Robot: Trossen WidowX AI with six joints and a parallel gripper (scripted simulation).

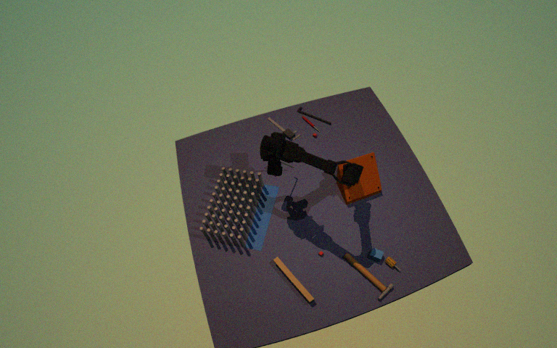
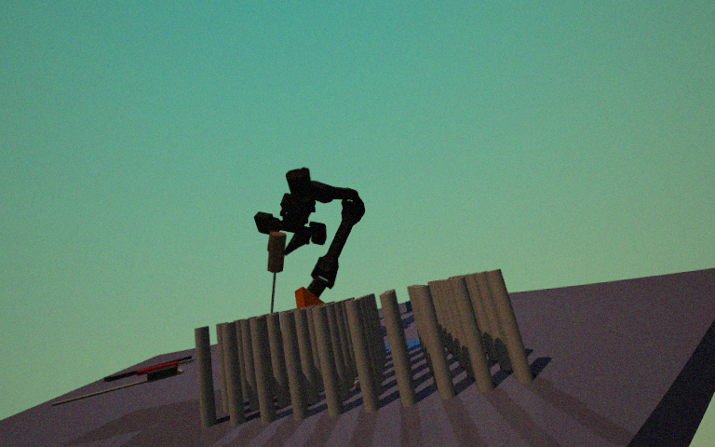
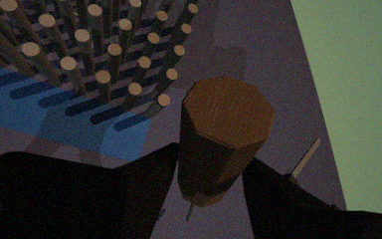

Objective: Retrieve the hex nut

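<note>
Several standing metal spacers (image 1: 233, 183) (image 2: 403, 347) (image 3: 102, 77) form an upright field. The blue taped strip (image 1: 268, 205) (image 2: 413, 344) (image 3: 123, 145) runs along its front. A small pale thing (image 2: 357, 384) low between spacers may be the nut; it is too small to be sure. My gripper (image 2: 280, 246) (image 3: 211, 155) is shut on a tool's wooden handle (image 2: 276, 258) (image 3: 229, 112), raised off the table. The tool's thin shaft (image 2: 273, 290) (image 3: 189, 212) points down, nearly upright in the exterior view, where its lower end is hidden behind the spacers.
A caliper (image 1: 289, 133), a red-handled tool (image 1: 307, 122) and a dark rod (image 1: 314, 116) lie at the far edge beside a small red piece (image 1: 315, 135). A wooden bar (image 1: 293, 280), a hammer (image 1: 371, 277), a blue block (image 1: 376, 254) and a red cube (image 1: 320, 253) lie near the opposite side.
</note>
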